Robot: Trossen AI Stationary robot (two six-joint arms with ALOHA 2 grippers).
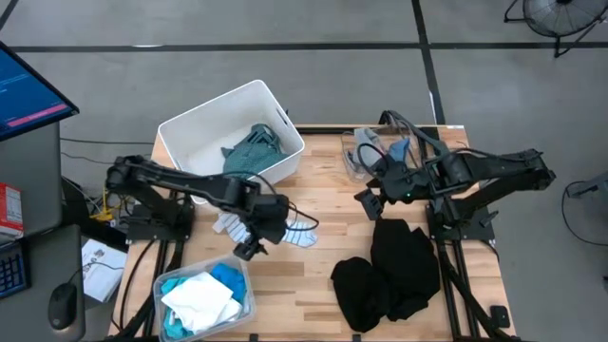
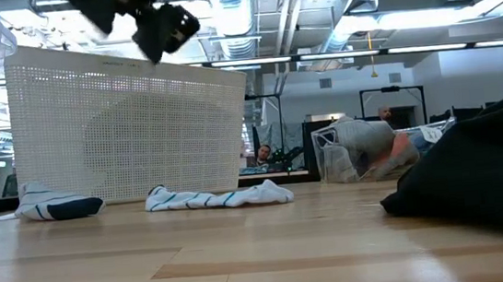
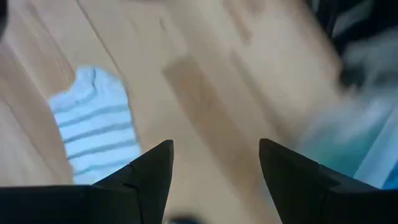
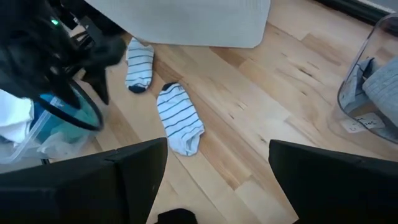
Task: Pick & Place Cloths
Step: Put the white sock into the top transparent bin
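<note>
the left gripper (image 1: 249, 249) hangs above the light wooden table (image 1: 323, 237) with its dark fingers (image 3: 149, 168) spread apart and nothing between them, just over the gap between the white striped sock (image 1: 302, 232) lying flat near the white perforated plastic bin (image 1: 204, 128) and the clear plastic tub (image 1: 237, 275) holding turquoise and white shirts (image 1: 204, 294). a second striped sock with a dark toe (image 4: 139, 64) lies beside the first, a teal-grey shirt (image 1: 252, 150) sits inside the bin, and a heap of large black clothes (image 1: 389, 271) rests on the table's right side. the right gripper (image 1: 366, 201) waits above the table near that heap, its fingers (image 4: 134, 171) spread and empty.
</note>
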